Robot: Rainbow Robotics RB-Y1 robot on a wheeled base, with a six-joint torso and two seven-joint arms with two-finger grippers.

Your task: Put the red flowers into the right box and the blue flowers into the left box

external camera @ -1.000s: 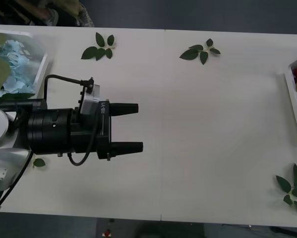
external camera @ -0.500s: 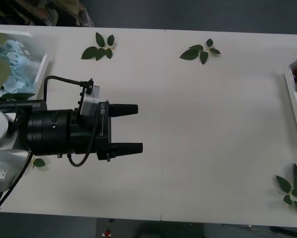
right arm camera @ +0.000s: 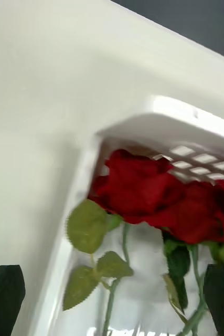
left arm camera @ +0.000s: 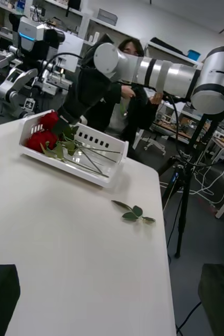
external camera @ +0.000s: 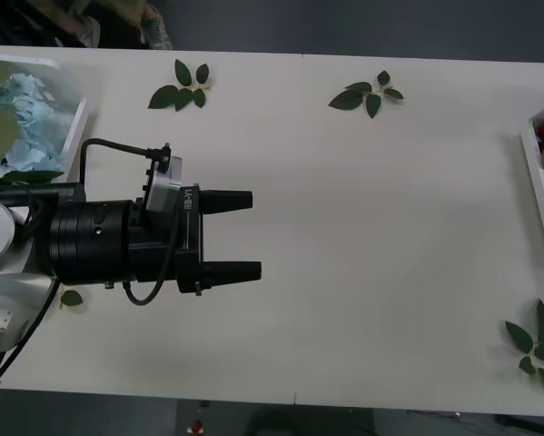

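Several red flowers [right arm camera: 153, 197] lie in the right box [right arm camera: 169, 123], their blooms against its slotted wall. My right gripper [right arm camera: 112, 315] hovers just over them, open, one black finger [right arm camera: 4, 299] outside the rim. From the left wrist, the right arm reaches down onto that box [left arm camera: 75, 168] and its red flowers [left arm camera: 41, 137]. Out front, the right box [external camera: 533, 168] is a sliver at the right edge. The blue flowers [external camera: 22, 109] sit in the left box [external camera: 74, 123] at the far left. My left gripper [external camera: 253, 234] hangs open over the bare table, holding nothing.
Loose leaf sprigs lie on the table: one at the back left [external camera: 181, 86], one at the back middle [external camera: 367, 94], one at the front right [external camera: 535, 345]. A single small leaf [external camera: 70, 297] lies by my left arm. A tripod [left arm camera: 182, 199] stands beyond the table's right end.
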